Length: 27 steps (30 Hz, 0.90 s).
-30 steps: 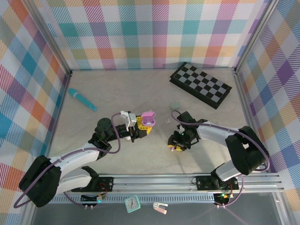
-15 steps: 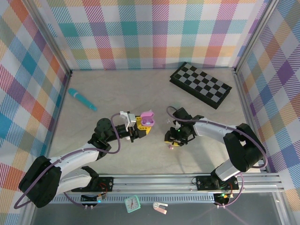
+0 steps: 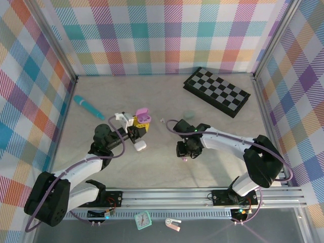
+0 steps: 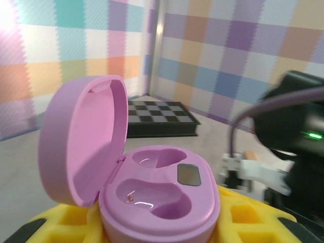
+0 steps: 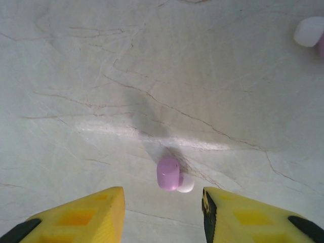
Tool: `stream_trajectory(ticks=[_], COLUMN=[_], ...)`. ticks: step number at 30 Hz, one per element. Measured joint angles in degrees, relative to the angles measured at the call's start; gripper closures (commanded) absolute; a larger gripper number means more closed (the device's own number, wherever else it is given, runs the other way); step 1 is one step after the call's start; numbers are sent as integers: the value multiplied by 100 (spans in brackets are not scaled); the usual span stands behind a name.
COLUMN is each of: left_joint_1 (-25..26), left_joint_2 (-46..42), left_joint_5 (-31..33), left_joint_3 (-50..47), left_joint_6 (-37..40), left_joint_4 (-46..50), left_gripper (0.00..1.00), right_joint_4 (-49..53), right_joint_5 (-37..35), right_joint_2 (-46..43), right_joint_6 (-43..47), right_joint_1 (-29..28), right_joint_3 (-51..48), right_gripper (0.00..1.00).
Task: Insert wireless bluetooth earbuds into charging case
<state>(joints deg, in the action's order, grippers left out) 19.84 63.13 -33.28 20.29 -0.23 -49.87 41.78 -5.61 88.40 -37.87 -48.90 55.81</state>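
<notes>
Left tool (image 3: 137, 127) is clamped on the lilac-pink charging case (image 4: 162, 202). The case's lid is flipped open and leaning back on the tool's left side, and both wells face up. Right tool (image 5: 162, 198) points straight down at the tabletop (image 5: 91, 76) with its yellow fingers (image 5: 81, 215) spread apart, gripping nothing. A lilac-pink earbud (image 5: 168, 173) lies on the tabletop just ahead of that gap, roughly centred and touching neither finger.

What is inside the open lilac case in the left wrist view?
Inside the lilac case are two wells, both empty, and a small grey square beside them. The front well's near wall is hidden by the rim.
</notes>
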Motion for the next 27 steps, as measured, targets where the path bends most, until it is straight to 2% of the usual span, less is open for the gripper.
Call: stream_trajectory(ticks=[5,13,27], left_joint_1=[-315,-409,-542], left_joint_2=[0,-72,-225], left_joint_5=[142,297,446], left_joint_3=[0,0,11], left_joint_6=[-42,-61,-61], left_joint_4=[-17,-13,35], left_gripper=[65,65,65], right_joint_4=[511,1215,1521], right_joint_5=[-890,-1862,-2387], right_joint_2=[435,1499,2079], right_joint_6=[-24,-22,164], right_joint_1=[-605,-1283,-1449], right_joint_3=[407,1139,1408], right_gripper=[55,55,60])
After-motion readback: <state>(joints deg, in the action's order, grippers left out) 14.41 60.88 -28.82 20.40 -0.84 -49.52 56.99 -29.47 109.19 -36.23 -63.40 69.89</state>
